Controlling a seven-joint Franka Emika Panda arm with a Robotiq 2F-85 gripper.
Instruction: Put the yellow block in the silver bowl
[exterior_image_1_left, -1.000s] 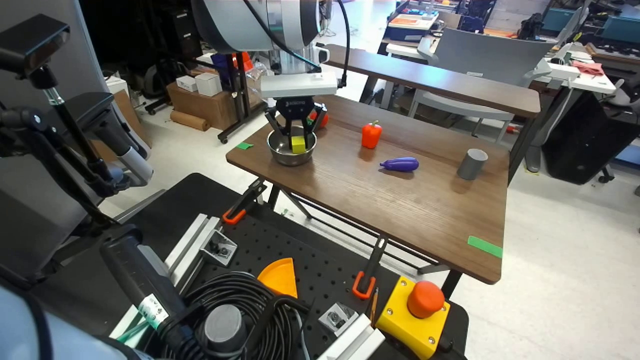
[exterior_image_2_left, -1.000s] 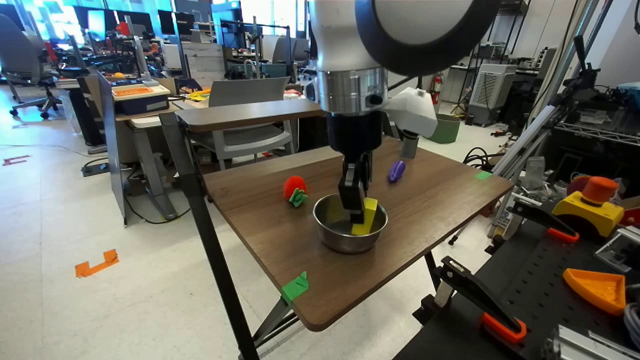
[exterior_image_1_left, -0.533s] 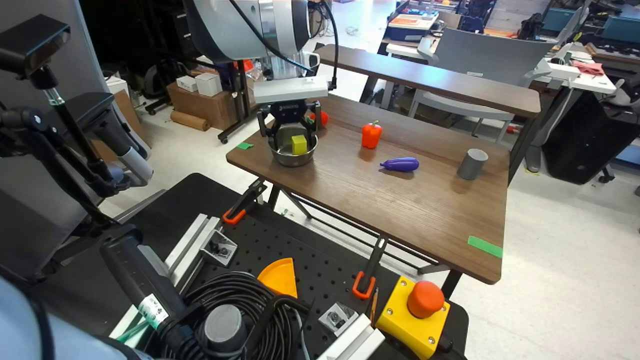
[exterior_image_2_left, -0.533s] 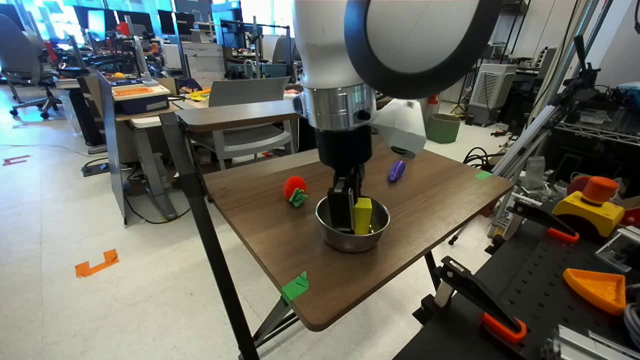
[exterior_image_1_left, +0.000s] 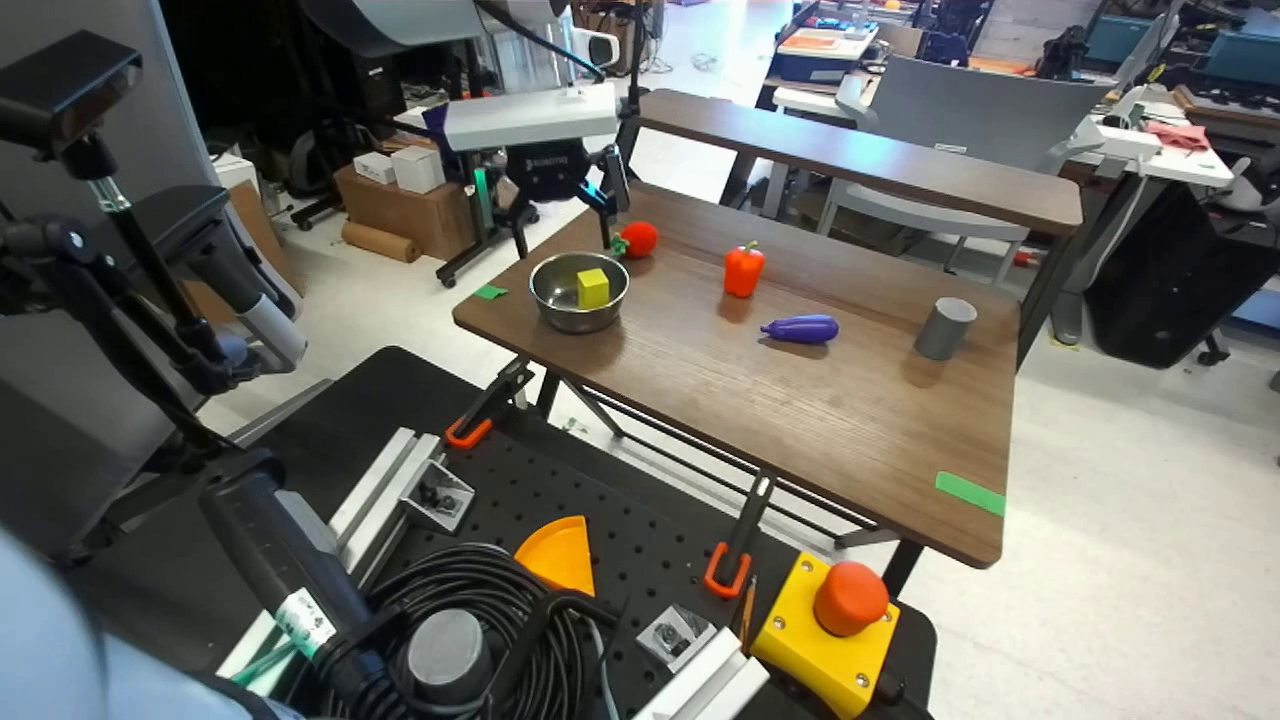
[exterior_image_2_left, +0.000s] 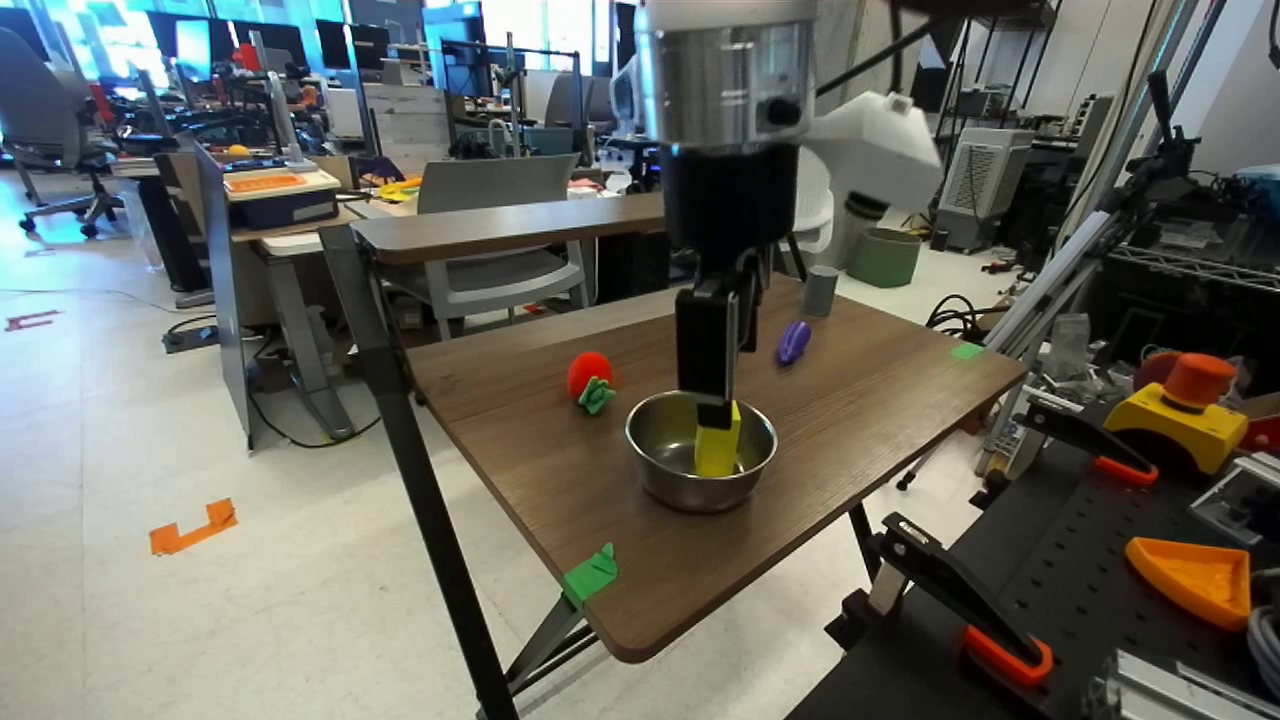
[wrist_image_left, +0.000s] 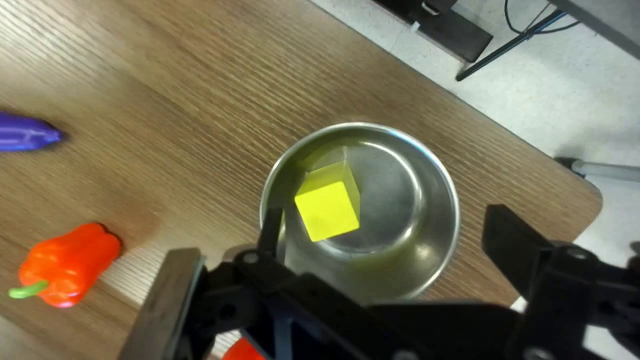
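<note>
The yellow block (wrist_image_left: 327, 210) rests inside the silver bowl (wrist_image_left: 385, 200), against one side of its floor. In both exterior views the same bowl (exterior_image_1_left: 575, 320) stands near the end of the brown table, with the block (exterior_image_1_left: 593, 289) showing above its rim. My gripper (exterior_image_1_left: 563, 245) hangs above and behind the bowl in that view, its fingers spread wide. Nothing is held between the fingertips of the gripper (wrist_image_left: 385, 217) in the wrist view. A finger (exterior_image_2_left: 706, 350) covers the top of the block (exterior_image_2_left: 717, 455) in an exterior view.
A red tomato (exterior_image_1_left: 640, 239) lies close to the bowl. Farther along the table (exterior_image_1_left: 850, 420) are an orange pepper (exterior_image_1_left: 743, 272), a purple eggplant (exterior_image_1_left: 800, 329) and a grey cup (exterior_image_1_left: 944, 328). Green tape (exterior_image_2_left: 590, 573) marks the table's edge.
The fingers have spread from around the yellow block and let it go. My gripper has risen out of the bowl, leaving the block inside.
</note>
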